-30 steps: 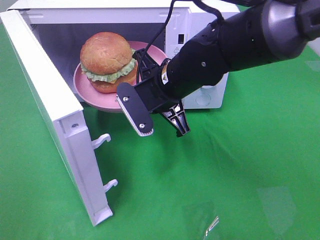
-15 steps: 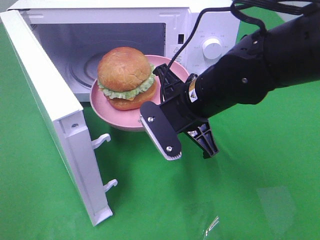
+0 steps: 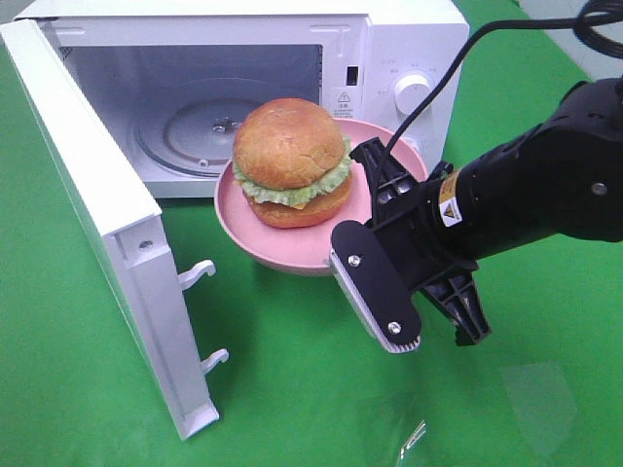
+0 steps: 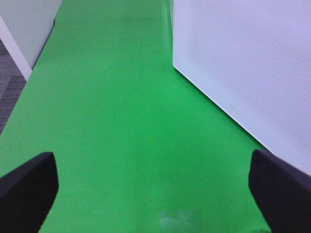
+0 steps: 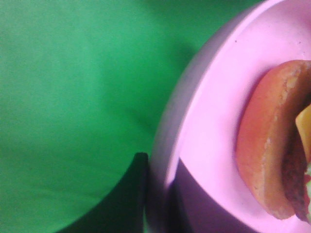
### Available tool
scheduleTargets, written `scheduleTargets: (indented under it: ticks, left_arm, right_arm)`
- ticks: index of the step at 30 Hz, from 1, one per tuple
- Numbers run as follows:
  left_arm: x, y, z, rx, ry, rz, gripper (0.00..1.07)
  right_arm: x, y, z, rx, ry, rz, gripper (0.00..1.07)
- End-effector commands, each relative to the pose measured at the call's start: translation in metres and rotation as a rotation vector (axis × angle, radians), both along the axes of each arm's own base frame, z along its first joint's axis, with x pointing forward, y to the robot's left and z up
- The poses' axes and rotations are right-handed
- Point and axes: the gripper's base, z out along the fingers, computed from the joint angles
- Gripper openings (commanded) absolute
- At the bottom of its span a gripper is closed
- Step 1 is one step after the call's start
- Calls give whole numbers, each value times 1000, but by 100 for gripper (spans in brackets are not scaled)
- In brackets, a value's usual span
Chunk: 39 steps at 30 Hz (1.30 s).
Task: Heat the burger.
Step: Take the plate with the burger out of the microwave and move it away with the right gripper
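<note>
Nearest the camera, on the green cloth table cover (image 3: 292, 389), a small clear scrap of film (image 3: 414, 436). Just beyond, the black right gripper (image 3: 382, 209), clamped on the near edge of the round pink plate (image 3: 282, 248), one finger above the rim and one below, as the right wrist view shows. Held in the air in front of the open cavity, that plate, and on it the glossy golden-brown burger (image 3: 292, 161) with frilly green lettuce and a yellow cheese corner, upright and roughly centred. Probably light but top-heavy, stacked layers loose and free to slide on the smooth plate: best carried level by the plate rim, never pinched at the soft bun. To the left, the white microwave door (image 3: 107, 233), swung wide. Behind, the white microwave (image 3: 409, 39) with its glass turntable (image 3: 200, 131) bare. Off beside the door, the left gripper (image 4: 155, 191), fingers spread wide over bare cloth, holding nothing.
</note>
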Motion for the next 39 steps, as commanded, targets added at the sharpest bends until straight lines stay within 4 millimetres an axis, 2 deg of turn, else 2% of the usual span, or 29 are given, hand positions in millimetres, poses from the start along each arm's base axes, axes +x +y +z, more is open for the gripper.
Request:
scheduleTargets:
  ticks: [1,14,18,20,27,31,34,39]
  left_arm:
    - [-2,-1,0,-6,-30,1,100]
    - [-2,-1,0,-6,-30,1,100]
    - [-2,-1,0,-6,-30,1,100]
    - [-2,-1,0,-6,-30,1,100]
    - [-2,-1,0,-6,-30,1,100]
    - [-2,-1,0,-6,-30,1,100]
    - [-2,-1,0,-6,-30,1,100]
    - [-2,-1,0,-6,-30,1,100]
  right_arm:
    - [-2,-3,14,77,-58,-15,0]
    - [-36,-31,26,82,-44,-56,0]
    - [-47,-42,30,92,-33,-101,0]
    - [-59,-54,33,95,-30,-129,0]
    - [-75,-69,39,107,-26,-173,0]
    - [-90,-87,51,135,4,-291,0]
    - [-91,-89,52,147,10,-315,0]
    - [-100,-103,60,214,45,-486,0]
